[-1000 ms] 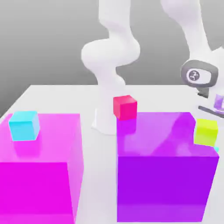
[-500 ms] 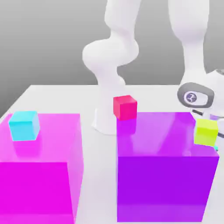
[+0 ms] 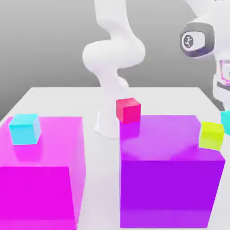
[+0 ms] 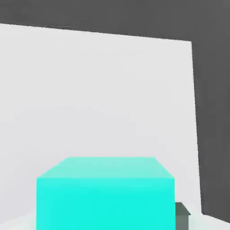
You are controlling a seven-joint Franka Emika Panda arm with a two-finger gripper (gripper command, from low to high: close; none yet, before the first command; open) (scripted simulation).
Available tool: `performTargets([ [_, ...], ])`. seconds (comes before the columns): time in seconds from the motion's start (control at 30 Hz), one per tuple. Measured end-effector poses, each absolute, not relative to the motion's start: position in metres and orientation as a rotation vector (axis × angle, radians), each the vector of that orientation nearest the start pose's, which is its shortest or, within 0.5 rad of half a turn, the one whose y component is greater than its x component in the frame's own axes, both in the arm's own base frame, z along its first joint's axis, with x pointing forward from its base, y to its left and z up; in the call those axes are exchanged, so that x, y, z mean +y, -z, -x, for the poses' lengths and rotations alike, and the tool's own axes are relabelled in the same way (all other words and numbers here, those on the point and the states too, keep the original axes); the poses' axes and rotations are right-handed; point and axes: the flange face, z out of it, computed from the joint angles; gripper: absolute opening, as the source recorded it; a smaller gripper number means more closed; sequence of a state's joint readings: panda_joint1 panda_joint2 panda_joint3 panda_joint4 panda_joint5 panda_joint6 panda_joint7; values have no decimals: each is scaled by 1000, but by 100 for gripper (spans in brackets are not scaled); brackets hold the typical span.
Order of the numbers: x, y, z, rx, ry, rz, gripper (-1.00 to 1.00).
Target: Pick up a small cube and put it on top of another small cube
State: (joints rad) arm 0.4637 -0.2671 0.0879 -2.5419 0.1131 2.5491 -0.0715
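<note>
Teal cube [image 4: 105,193] clamped in nearly closed pincer [image 3: 226,108], above table [image 3: 67,101].

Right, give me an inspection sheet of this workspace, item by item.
Surface: white table, bare patches visible around the blocks.
Job's things: teal small cube held up off the table at the exterior view's right edge; sky-blue small cube sits on the magenta block.
Clutter: red cube at the far edge of the purple block; lime cube at that block's right edge.
Grippers: gripper shut on the teal small cube, raised above the table.
Cables: nothing seen.
Surroundings: plain grey backdrop; white arm base standing behind the blocks.
</note>
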Motion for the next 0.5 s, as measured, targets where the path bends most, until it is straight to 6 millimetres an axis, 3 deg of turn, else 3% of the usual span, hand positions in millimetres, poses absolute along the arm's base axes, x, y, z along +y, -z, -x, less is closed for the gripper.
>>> performTargets([
  [0.1,164,-415,-427,-464,340,2989,-100],
  [0.23,66,-432,-453,-66,262,3063,-100],
  [0.37,-34,-446,-454,328,175,3081,-100],
  [0.5,-133,-458,-432,735,76,3038,-100],
])
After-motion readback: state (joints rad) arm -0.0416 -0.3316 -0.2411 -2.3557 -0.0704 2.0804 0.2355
